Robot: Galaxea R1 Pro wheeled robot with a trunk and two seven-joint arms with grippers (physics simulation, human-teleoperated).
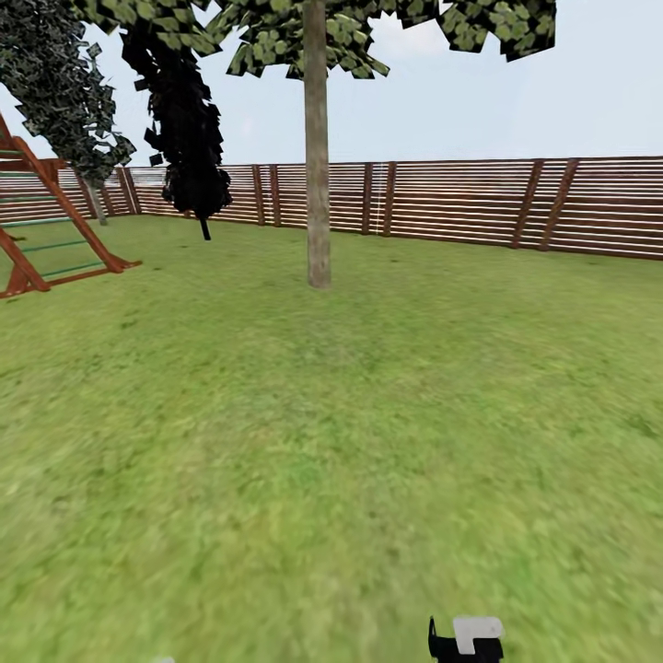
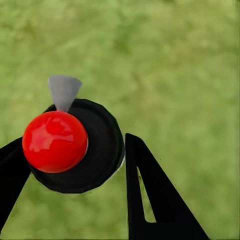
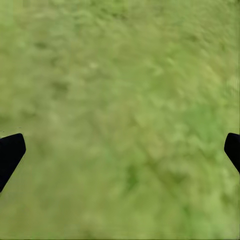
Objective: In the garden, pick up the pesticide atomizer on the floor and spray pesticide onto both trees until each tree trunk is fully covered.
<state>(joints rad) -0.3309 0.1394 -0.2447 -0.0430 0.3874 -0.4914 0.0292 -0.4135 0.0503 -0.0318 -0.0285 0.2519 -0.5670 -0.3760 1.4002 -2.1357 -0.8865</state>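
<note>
Left fingers point(image 2: 150, 190) clamped on atomizer point(image 2: 75, 150) (red top up); right gripper point(image 3: 120, 150) fingers wide apart over grass point(image 3: 120, 75). Tree trunk point(image 1: 317, 166) at 12 o'clock.

Between the black fingers point(image 2: 150, 200) of the left tool point(image 2: 70, 170) sits the pesticide atomizer point(image 2: 75, 147) — black round body, glossy red top, grey nozzle. Beneath both tools the floor point(image 3: 120, 100) is mottled green and yellow-green. Ahead stand a grey-beige mottled tree trunk point(image 1: 317, 166) under blocky dark-green leaves, a brown slatted fence point(image 1: 460, 207) and a red-brown wooden frame point(image 1: 37, 221) — the right tool's fingers point(image 3: 10, 152) are black.
</note>
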